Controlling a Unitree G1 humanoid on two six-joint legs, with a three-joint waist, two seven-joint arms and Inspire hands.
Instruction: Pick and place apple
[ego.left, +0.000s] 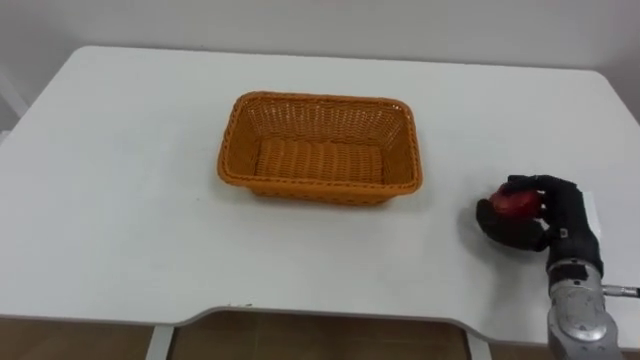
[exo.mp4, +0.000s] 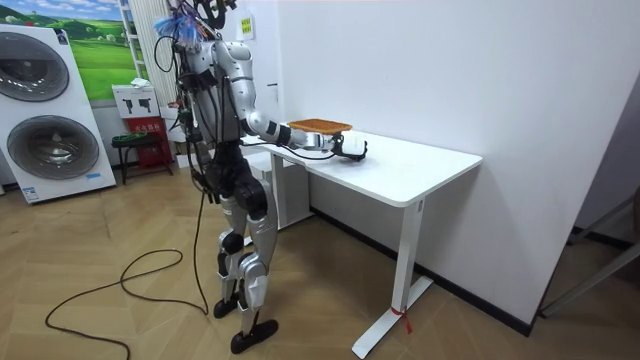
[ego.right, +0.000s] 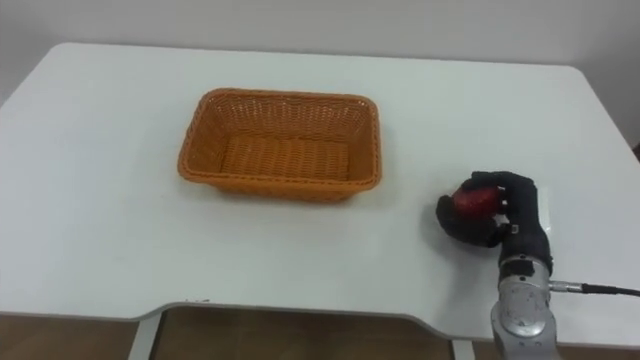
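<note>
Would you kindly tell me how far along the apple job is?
Done: the right hand has its fingers curled round the red apple, near the right edge of the white table. In hand: the lift, which I cannot confirm has begun. Left: carrying the apple to the empty wicker basket and releasing it.

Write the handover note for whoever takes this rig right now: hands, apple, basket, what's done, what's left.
Right hand: curled round the red apple, low at the white table, to the right of the basket. Whether the apple is lifted or resting, I cannot tell.
Basket: orange wicker, mid-table, empty.
Done: apple grasped.
To do: carry it over the basket and release it inside.
</note>
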